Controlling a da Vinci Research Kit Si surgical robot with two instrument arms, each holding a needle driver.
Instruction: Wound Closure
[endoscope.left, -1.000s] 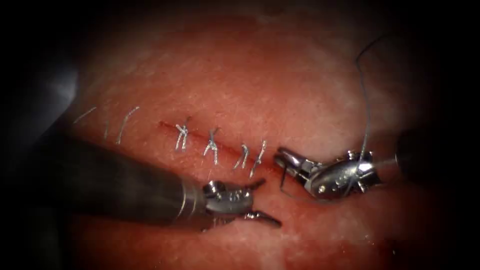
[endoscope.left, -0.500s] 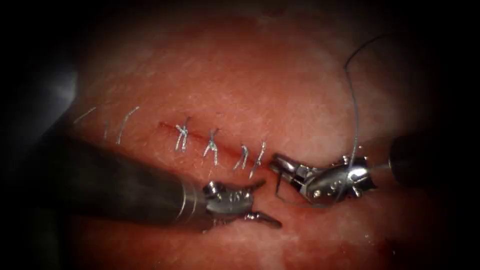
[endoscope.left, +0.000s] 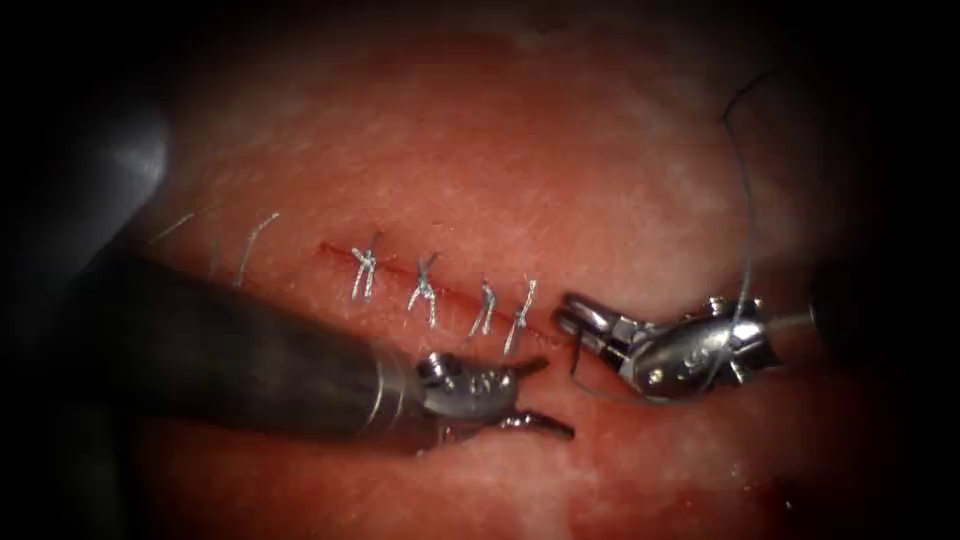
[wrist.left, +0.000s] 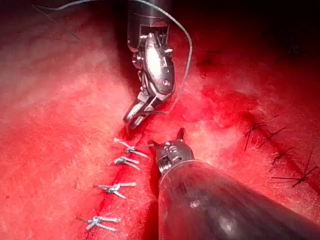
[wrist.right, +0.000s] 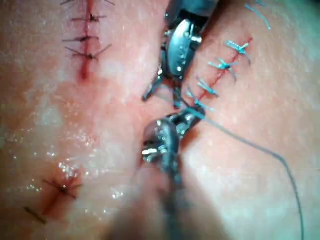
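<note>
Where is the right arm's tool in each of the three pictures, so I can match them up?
Endoscope view: the right arm's tool comes in from the picture's right, its tips at the right end of the cut.
Left wrist view: the same tool reaches down toward the stitch row.
Right wrist view: its own jaws sit beside the stitch row.
Shared landmark: the four pale stitches across the cut.
</note>
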